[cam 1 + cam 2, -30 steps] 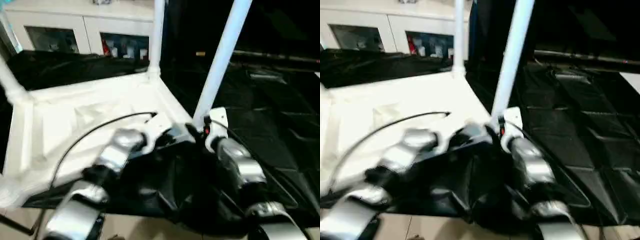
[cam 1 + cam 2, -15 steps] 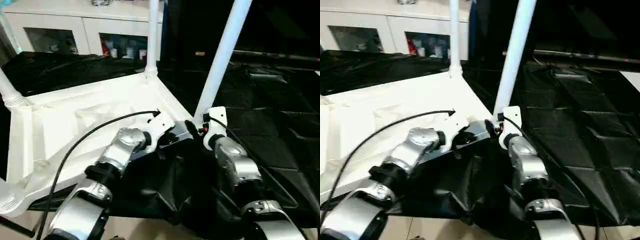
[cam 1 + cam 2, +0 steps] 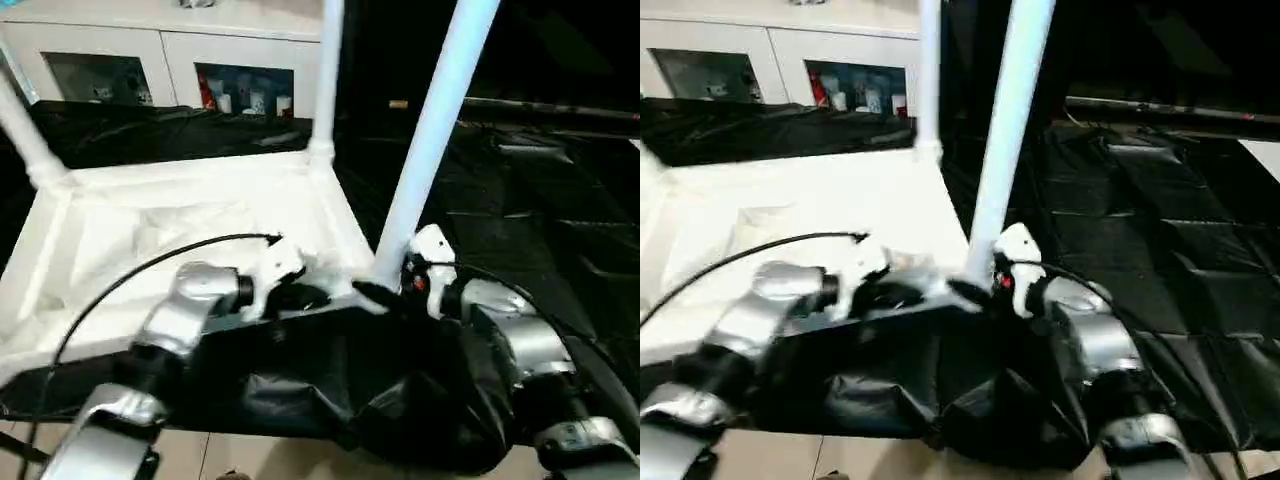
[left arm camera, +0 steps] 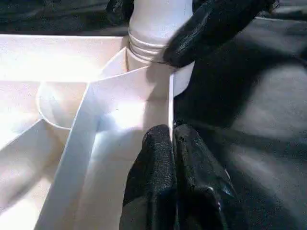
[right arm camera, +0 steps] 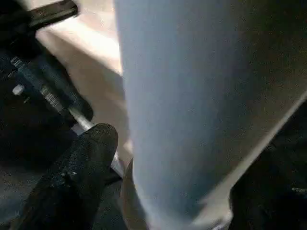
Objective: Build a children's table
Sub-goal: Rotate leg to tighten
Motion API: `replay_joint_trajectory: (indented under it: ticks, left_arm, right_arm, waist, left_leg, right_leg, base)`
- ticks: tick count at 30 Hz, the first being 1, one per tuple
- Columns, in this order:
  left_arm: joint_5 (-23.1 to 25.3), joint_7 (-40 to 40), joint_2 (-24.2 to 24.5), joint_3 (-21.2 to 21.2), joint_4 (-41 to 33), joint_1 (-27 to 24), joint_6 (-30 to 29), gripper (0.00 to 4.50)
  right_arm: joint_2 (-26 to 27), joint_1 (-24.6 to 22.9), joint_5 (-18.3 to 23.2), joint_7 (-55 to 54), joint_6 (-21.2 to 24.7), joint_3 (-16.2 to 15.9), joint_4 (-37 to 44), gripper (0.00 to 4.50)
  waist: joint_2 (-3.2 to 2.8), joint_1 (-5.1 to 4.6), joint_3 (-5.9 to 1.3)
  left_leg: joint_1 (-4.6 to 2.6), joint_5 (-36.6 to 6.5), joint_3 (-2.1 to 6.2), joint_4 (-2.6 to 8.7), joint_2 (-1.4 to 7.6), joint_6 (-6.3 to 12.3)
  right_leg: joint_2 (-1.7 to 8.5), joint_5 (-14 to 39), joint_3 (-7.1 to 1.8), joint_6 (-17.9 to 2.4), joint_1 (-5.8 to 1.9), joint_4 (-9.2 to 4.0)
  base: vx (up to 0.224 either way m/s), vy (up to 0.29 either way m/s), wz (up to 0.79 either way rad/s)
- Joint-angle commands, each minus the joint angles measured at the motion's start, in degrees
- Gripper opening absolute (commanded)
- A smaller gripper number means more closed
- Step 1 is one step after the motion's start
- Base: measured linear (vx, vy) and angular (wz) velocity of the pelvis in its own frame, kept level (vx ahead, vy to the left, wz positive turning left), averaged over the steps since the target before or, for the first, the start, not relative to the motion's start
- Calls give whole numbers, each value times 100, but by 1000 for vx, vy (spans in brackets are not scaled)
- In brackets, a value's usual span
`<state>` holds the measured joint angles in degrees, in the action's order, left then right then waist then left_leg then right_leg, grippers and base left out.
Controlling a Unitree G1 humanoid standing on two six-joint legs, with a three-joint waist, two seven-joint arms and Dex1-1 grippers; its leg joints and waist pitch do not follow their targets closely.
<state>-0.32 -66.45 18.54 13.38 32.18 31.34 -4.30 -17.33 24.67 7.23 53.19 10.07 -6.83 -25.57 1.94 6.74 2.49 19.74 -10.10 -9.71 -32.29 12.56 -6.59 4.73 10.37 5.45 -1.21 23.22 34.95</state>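
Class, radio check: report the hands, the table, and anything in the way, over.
Left hand shut on tabletop rim. Right hand straddling near leg at its socket, fingers spread. Three legs standing upright. Black sheet bunched under both arms.

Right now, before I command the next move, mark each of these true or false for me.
1. The tabletop lies with its ribbed underside up. True.
2. The left gripper has its fingers pressed together over the tabletop's edge wall. True.
3. The right gripper is at the far leg. False: its fingers flank the base of the near leg.
4. All the legs lie flat on the black sheet. False: those in view stand upright in corner sockets.
5. A white cabinet with glass doors stands behind the work. True.
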Motion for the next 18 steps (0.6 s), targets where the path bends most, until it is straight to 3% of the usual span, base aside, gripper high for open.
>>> replay_joint_trajectory:
  ticks: [1, 12, 18]
  left_arm:
    - [-112, -242, 22, 49, -204, -8, -5, 0]
    - [-210, -405, 195, 68, -415, -102, -123, 0]
    - [-185, -337, 165, 78, -468, -137, -161, 0]
  right_arm:
    - [-120, -37, 133, 311, 152, -113, 232, 370]
    - [-256, -134, 122, 522, 339, -238, 440, 269]
    - [-288, -129, 15, 422, 336, -290, 398, 254]
  waist:
    - [34, 15, -311]
    - [56, 24, -325]
    - [69, 24, -328]
  left_leg:
    - [38, -1165, -30, 345, 74, 336]
    - [48, -914, -37, 318, 71, 334]
    - [48, -903, -36, 314, 73, 325]
  right_leg:
    - [350, 1501, -304, -836, -320, -460]
    - [353, 1151, -304, -961, -335, -404]
    - [355, 1204, -305, -921, -338, -406]
  base:
    - [0, 0, 0]
    - [0, 0, 0]
    - [0, 0, 0]
